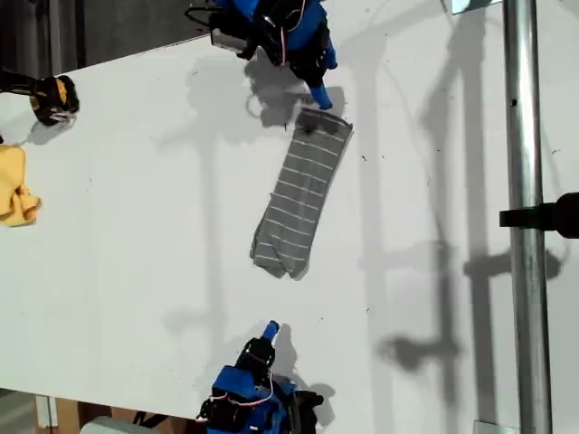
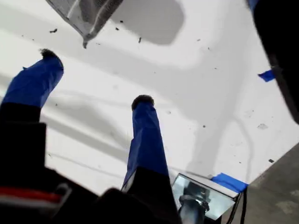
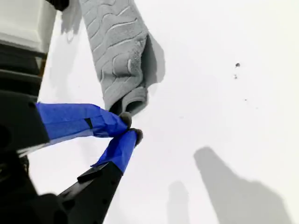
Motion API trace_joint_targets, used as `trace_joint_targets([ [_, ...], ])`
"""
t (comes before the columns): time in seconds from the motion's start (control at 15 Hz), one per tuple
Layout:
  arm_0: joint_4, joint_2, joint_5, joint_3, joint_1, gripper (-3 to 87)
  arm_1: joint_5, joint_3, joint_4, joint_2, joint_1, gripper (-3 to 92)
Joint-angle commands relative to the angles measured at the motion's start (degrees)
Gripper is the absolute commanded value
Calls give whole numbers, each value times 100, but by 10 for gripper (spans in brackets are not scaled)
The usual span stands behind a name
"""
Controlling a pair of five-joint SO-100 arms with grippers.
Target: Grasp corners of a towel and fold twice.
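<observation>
— Grey striped towel [image 1: 300, 193]: where is it?
— Folded into a long strip, mid-surface [image 1: 136, 226].
— And the jaws?
— My first gripper [image 2: 96, 79] has them spread, apart from the towel's end; my second gripper [image 3: 131, 127], beside the other end, has them pressed together on nothing.
</observation>
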Motion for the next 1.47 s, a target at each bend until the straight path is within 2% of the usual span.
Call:
trace_joint_targets([
  [0.0, -237, 1406, -202, 896, 62, -14, 571, 439, -562, 193, -475, 334],
  [0.07, -193, 2540, -281, 1512, 88, -14, 677, 501, -589, 281, -580, 336],
  [0.13, 246, 4096, -439, 2145, 132, -15, 756, 475, -492, 396, -668, 340],
  [0.2, 589, 4509, -624, 2408, 158, -15, 756, 466, -422, 536, -686, 344],
  [0.4, 343, 4509, -765, 3006, 246, -15, 501, 642, -308, 1151, -466, 316],
  [1.07, 475, 4509, -721, 3006, 176, -15, -1837, 2663, -1283, 3305, 1635, 370],
  [1.2, 483, 4509, -747, 3006, 211, -15, -2021, 2777, -1415, 3270, 1872, 373],
  [1.4, 483, 4509, -756, 3006, 211, -15, -1960, 2777, -1591, 3050, 1767, 376],
])
